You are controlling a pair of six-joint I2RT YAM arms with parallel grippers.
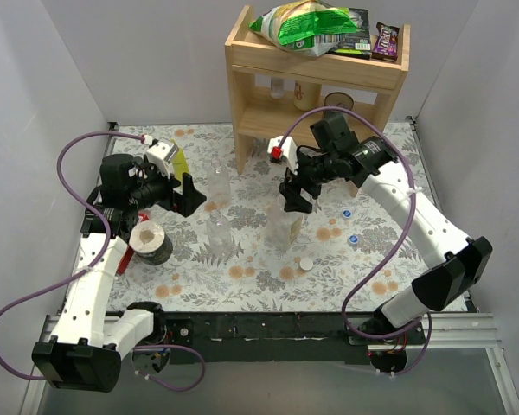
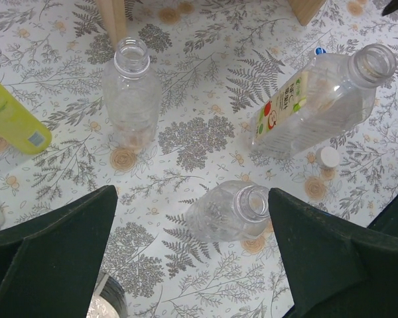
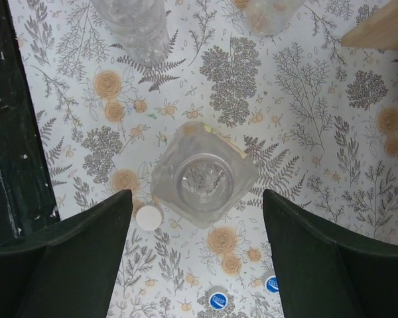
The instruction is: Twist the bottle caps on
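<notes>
My right end effector [image 3: 196, 199] hung with fingers spread apart, straight over the large bottle [image 3: 204, 175]. It stood upright on the bench [image 3: 305, 99], long axis vertical, open neck pointing up. The white cap [image 3: 148, 216] lay just beside its base, with two blue caps [image 3: 217, 299] near. The left end effector [image 2: 191, 192], also apart, hovered above two upright slim bottles [image 2: 131, 93].

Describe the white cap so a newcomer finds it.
From the wooden shelf, come toward the arms to the large square clear bottle below the right gripper. The white cap lies by its base on the near side; the other loose caps are blue.
</notes>
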